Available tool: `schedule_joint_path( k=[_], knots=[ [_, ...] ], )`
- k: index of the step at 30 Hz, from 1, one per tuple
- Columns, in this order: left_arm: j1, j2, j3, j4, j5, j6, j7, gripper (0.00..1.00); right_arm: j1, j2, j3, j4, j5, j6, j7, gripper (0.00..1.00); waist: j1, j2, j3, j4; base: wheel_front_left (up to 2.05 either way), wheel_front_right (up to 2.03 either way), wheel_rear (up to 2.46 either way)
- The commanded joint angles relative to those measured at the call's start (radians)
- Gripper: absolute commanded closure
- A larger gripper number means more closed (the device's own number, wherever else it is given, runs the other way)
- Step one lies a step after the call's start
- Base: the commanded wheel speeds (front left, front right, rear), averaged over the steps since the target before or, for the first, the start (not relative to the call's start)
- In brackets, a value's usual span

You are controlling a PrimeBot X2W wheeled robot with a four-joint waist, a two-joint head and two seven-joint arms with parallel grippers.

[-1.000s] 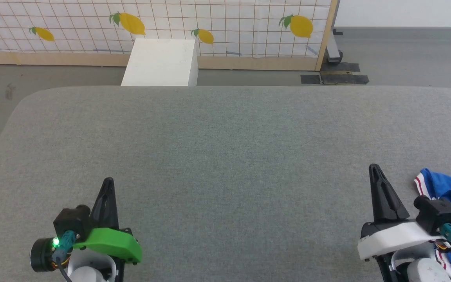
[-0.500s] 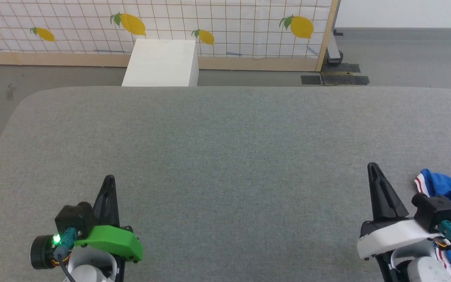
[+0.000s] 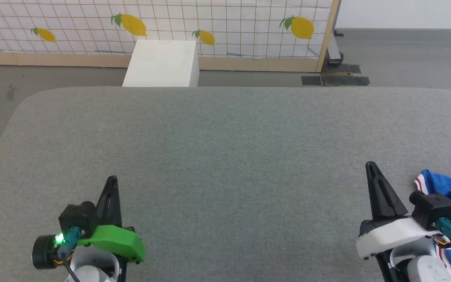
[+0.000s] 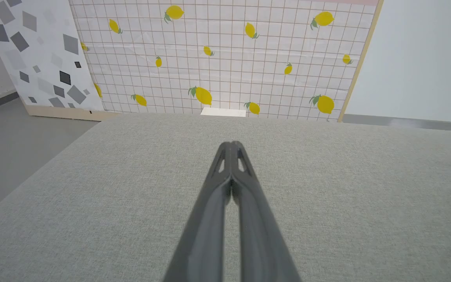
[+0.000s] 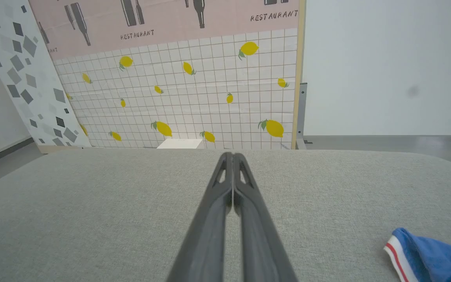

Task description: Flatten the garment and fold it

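Head view, lower left of the frame: the left gripper (image 3: 111,181) sits over the grey fabric table (image 3: 225,149), its two dark fingers pressed together and holding nothing. At the lower right the right gripper (image 3: 370,165) is likewise clenched and empty, fingers pointing toward the top of the frame. Both wrist views show each pair of fingers meeting at the tips, with bare grey cloth underneath.

The garment (image 3: 442,187) lies at the lower right edge of the frame, just beside the right gripper on its outer side and partly hidden behind that wrist's camera mount. It appears bunched rather than spread, though too little of it shows to be sure. Blue fabric and a red-and-white striped hem are visible. In the right wrist view that hem lies in the lower right corner, apart from the fingers.

Beyond the table's far edge, a white box (image 3: 162,62) stands on the floor before a lemon-print panel (image 3: 249,23).
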State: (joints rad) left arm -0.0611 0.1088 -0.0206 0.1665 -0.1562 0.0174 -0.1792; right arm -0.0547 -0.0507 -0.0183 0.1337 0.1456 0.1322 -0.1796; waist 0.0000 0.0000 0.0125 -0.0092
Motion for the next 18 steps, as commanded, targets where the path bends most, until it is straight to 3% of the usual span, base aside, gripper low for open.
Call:
schedule_joint_path(
  k=[1, 18],
  knots=[
    [0.014, -0.007, 0.001, -0.012, 0.015, -0.006, 0.009, 1.00, 0.018, 0.000, 0.002, -0.012, -0.014, -0.001, 0.010, 1.00, 0.0000, 0.0000, 0.000, 0.000, 0.00, 0.00, 0.00],
    [0.024, -0.018, 0.005, -0.045, 0.045, -0.008, 0.045, 1.00, 0.026, 0.000, 0.006, -0.038, -0.042, -0.001, 0.046, 1.00, 0.0000, 0.0000, -0.003, 0.002, 0.00, 0.00, 0.00]
  ],
)
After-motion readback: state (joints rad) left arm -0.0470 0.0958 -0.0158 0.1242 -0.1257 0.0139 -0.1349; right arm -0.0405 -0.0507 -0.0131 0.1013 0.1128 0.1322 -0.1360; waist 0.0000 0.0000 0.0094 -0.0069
